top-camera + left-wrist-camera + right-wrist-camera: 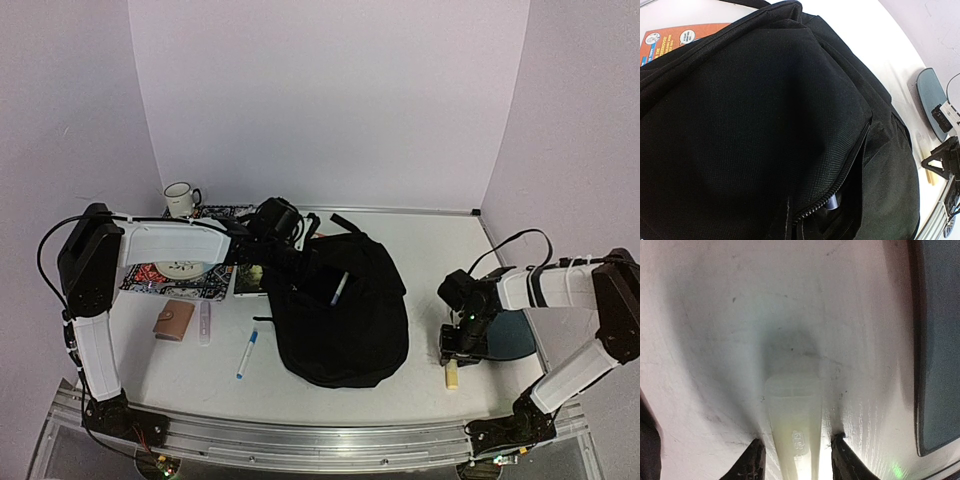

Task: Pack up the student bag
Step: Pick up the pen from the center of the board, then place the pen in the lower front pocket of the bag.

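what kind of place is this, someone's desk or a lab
Probably a robot lab workcell: left arm and right arm bolted to an aluminium rail, a bare white backdrop, a staged backpack.

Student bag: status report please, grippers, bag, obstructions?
Left gripper over the student bag, jaws unseen. Right gripper open, straddling pale stick. Bag pocket unzipped, pen poking out. Teal pad close beside right gripper.

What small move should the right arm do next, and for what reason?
Probably close the right end effector on the pale yellow stick. In the right wrist view the stick lies flat on the table between the two fingertips, which stand open on either side of it and seem not yet to grip it. Once held, it could be lifted toward the student bag.
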